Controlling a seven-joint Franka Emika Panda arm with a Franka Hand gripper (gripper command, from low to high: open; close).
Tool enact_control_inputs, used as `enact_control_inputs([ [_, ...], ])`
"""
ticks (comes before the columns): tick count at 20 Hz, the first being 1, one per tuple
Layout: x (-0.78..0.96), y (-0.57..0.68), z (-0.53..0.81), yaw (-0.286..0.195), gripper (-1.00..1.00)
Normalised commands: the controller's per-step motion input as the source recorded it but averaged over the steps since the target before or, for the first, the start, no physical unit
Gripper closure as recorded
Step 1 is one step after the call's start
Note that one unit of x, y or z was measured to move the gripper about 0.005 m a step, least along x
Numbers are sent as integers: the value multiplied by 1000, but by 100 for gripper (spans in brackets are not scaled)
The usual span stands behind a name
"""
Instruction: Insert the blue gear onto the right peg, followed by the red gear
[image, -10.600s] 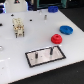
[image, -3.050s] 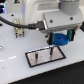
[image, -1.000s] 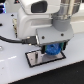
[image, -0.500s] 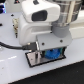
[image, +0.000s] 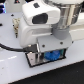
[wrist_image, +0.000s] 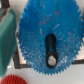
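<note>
The blue gear (image: 52, 54) sits under my wrist, down on the black-framed grey plate (image: 34, 60). In the wrist view the blue gear (wrist_image: 47, 37) fills most of the picture. The right peg (wrist_image: 51, 54) stands dark inside its centre hole, with its grey tip showing. My gripper (image: 50, 49) is close around the gear and is open; the teal-green fingers show beside it in the wrist view. The red gear (wrist_image: 14, 80) shows only as a toothed edge in the wrist view, beside the blue one. The arm hides it in the exterior view.
The white arm (image: 47, 20) blocks most of the exterior view. A blurred teal-green shape (wrist_image: 6, 35) lies at the edge of the wrist view next to the blue gear. White table (image: 15, 72) surrounds the plate.
The arm has come down over the plate with the blue gear. Over the last second the gear has sunk slightly lower, onto the plate.
</note>
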Motion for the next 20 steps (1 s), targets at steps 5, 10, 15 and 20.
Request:
enact_control_inputs([
  [5, -205, 134, 491, 0, -100],
  [10, -454, 212, 269, 0, -100],
  [15, -518, 301, 27, 0, -100],
  [20, -505, 282, -70, 0, -100],
])
